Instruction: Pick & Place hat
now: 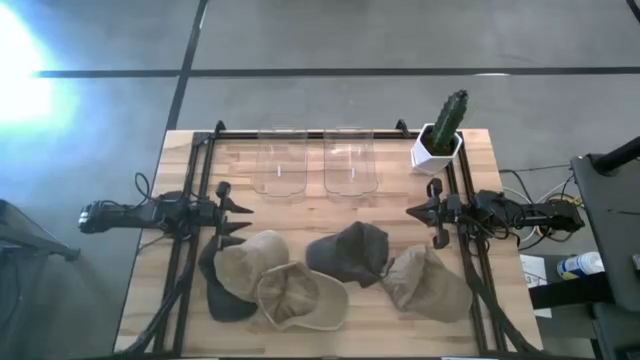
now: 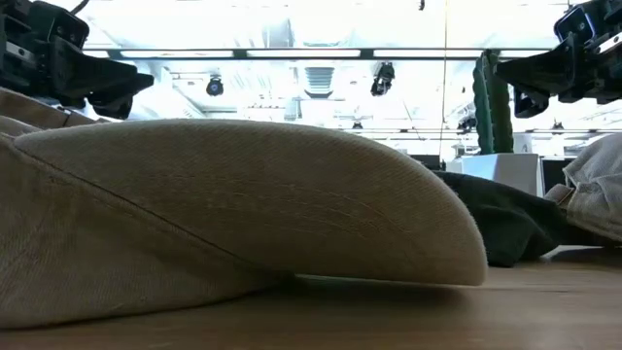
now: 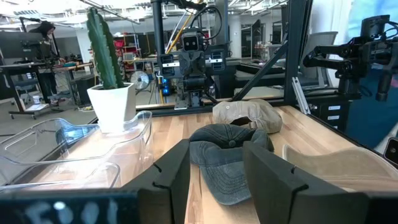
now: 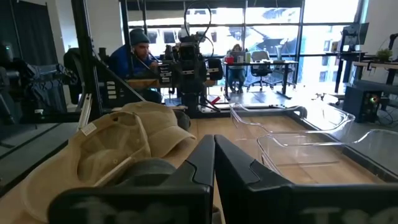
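Your soft fabric caps sit bunched along the near edge of the pale butcher-block wooden table [image 1: 150,280]: a tan cotton cap [image 1: 250,262], an upturned cream cap [image 1: 300,297], a dark grey denim-looking cap [image 1: 350,252] and a crumpled khaki cap [image 1: 425,283]. Left gripper [image 1: 243,208] hovers with fingers spread; right gripper [image 1: 412,211] has its fingers pressed together, holding nothing.

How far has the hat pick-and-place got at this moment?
Nothing looks done: both clear bins by the cactus hold no hats. Nothing is in hand either. The left claw is open and the right claw shut, both holding nothing, at the table's sides. All the caps are left to move: the tan caps, the dark grey cap and the khaki cap lie along the front edge.
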Robot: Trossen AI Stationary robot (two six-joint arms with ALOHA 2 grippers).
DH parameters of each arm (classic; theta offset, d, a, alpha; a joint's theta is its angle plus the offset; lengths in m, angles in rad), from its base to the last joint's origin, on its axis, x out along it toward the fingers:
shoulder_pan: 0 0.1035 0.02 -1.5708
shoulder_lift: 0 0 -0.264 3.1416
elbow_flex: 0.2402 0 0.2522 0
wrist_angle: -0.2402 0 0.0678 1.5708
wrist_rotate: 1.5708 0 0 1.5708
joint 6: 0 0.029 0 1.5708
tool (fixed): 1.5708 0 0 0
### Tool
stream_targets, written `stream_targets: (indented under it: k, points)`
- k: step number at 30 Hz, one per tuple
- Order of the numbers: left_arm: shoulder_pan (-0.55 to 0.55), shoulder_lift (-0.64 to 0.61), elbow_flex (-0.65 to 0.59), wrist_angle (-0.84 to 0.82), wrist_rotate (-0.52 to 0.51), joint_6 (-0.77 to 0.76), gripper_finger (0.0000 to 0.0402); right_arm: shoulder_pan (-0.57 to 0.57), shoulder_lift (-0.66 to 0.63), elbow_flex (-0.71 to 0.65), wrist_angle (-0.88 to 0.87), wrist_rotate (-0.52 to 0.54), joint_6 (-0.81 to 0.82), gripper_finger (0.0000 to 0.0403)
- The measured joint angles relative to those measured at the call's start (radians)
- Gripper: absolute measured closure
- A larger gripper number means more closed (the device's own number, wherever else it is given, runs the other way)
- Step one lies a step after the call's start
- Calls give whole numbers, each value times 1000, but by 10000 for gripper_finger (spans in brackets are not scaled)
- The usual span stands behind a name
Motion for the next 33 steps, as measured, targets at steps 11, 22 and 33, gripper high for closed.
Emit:
stream_targets:
  k: [11,22,33]
  points:
    - [0,0,0,0,0,0,260,1,0,0,8,0,229,394]
    - [0,0,0,0,0,0,260,0,16,0,0,-47,1123,394]
    - [0,0,0,0,0,0,260,7,51,1,208,102,1189,394]
